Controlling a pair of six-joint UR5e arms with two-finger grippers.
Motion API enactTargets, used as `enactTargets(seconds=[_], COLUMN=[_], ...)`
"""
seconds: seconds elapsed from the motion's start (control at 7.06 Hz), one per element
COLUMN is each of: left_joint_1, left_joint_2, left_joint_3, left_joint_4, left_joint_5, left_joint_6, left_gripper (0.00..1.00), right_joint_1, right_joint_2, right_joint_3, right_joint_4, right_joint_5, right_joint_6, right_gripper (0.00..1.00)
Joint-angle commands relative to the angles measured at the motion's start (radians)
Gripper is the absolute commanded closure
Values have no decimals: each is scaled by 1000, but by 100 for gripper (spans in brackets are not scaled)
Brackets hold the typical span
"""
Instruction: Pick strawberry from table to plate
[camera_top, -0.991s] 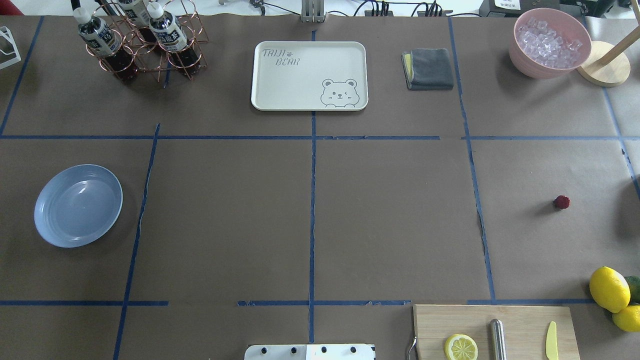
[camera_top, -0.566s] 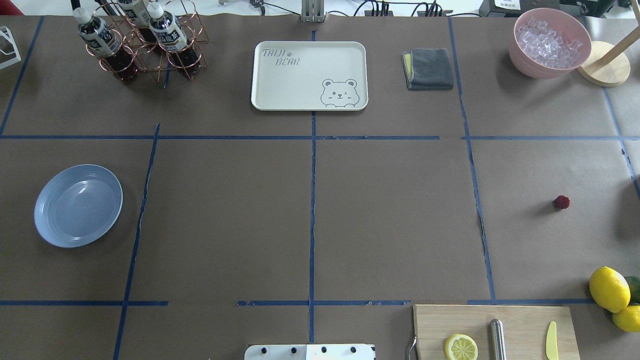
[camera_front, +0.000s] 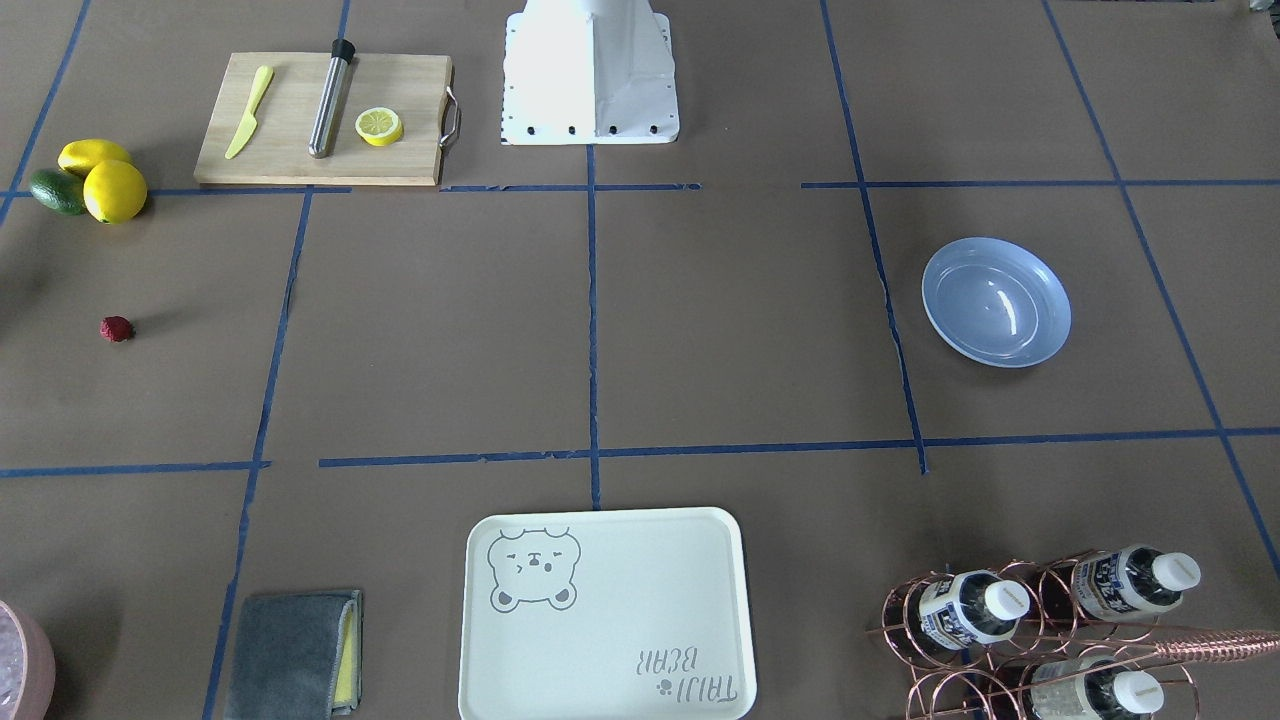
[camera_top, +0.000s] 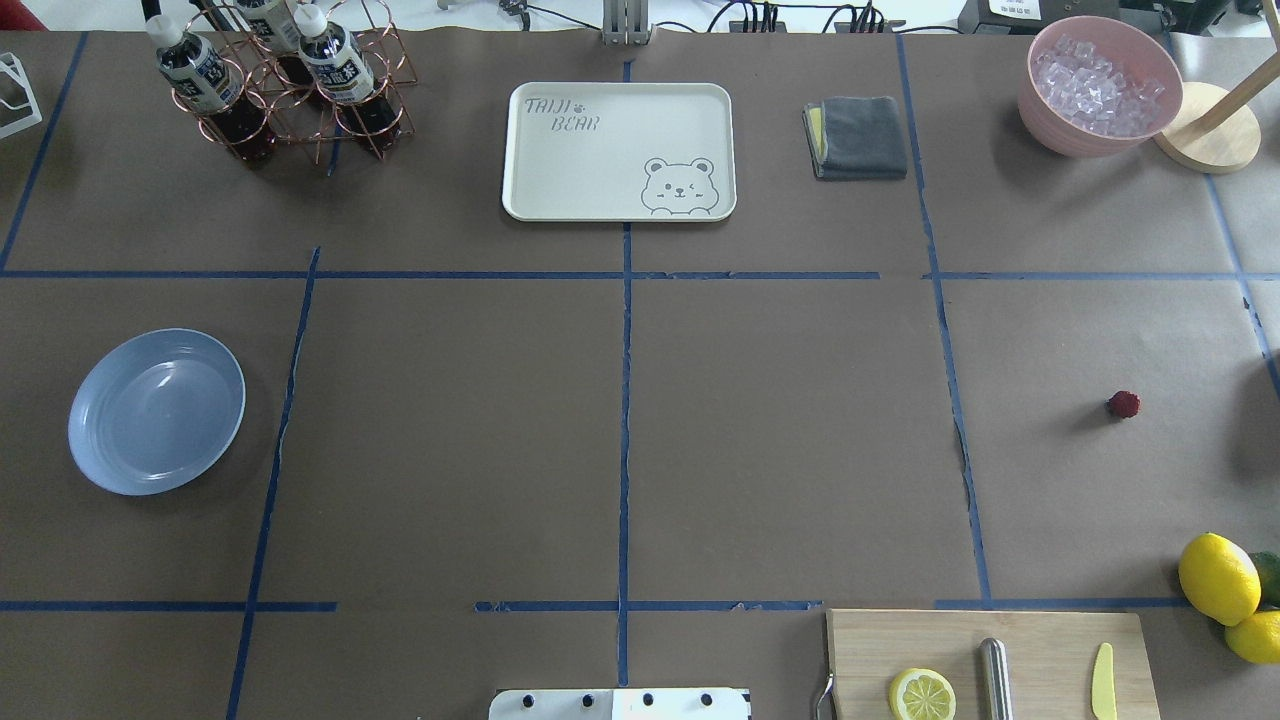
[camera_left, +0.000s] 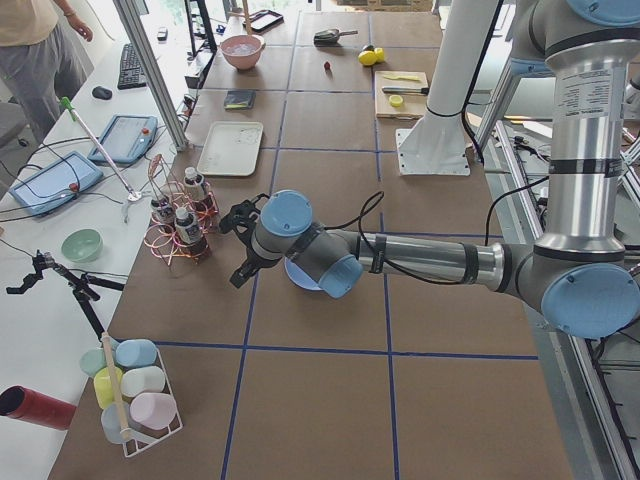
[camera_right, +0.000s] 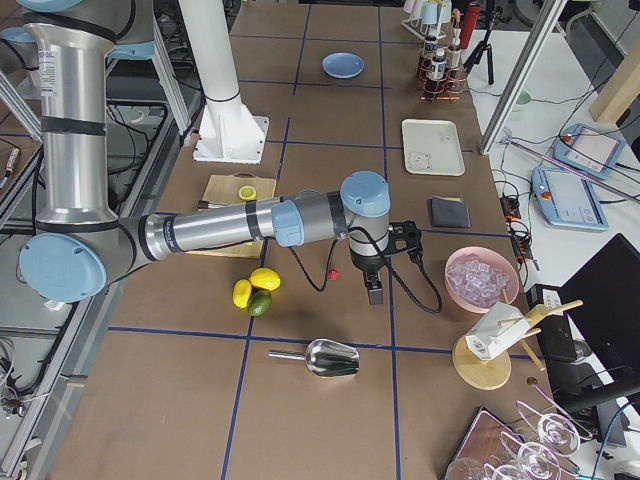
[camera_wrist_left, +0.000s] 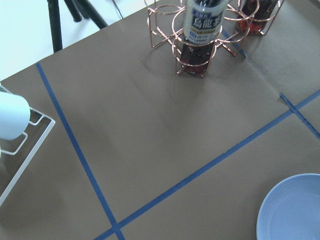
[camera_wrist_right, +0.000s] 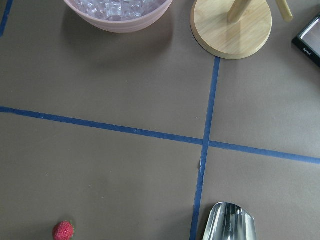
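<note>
Brown paper table (camera_top: 780, 440), ruled into large squares by blue tape; we enter it as the working surface.

Item: strawberry (camera_top: 1123, 404). Small, dark red, bumpy. It lies alone on the paper on the robot's right, beyond the lemons (camera_top: 1218, 578) and apart from them. From above it looks roughly round. In the right wrist view we read it as slightly taller than wide, but it is too small for us to fix a long axis or say where its tip points.

Item: plate (camera_top: 156, 411). Pale blue, shallow, at the table's left side, well apart from the berry.

Item: right gripper (camera_right: 374, 290). Hangs above the table near the strawberry, pointing down. It shows only from the side, but its jaws stand open.

Item: left gripper (camera_left: 243, 247). Held above the table near the plate; its jaws are likewise open.

Step in hand, as we judge it: the right arm's approach, with the berry not yet picked up. The berry sits at the lower left edge of the right wrist view. We would first centre the gripper over it, then descend straight and close gently, low on the body. A small rounded fruit may roll away from a high or hard pinch. With no clear axis, any closing direction should serve.
</note>
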Motion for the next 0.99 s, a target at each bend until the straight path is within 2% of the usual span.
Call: enactTargets(seconds=[0.0,0.14,0.28,0.42,0.57,0.85], left_joint_1=[134,242,356,425,496,557], left_joint_2=[36,76,88,88,108,131], left_joint_3=[41,66,148,178,181,208], left_joint_4=[-195,-332,-463,-532,-567,-607], left_joint_5=[6,202,302,310,322,370], left_joint_6=[-263,-458,-638,-837,-915,-922], left_gripper=[0,0,6,32,38,38], right_joint_1=[0,0,0,0,0,2], right_joint_2=[-44,-44,-47,-50,-58,-72], right_joint_3=[-29,-31,-31,-33,-31,-29], right_joint_4=[127,125,125,125,127,127], right_joint_5=[3,0,3,2,2,3], right_joint_6=[13,16,18,16,16,16], right_gripper=[0,0,0,0,0,0])
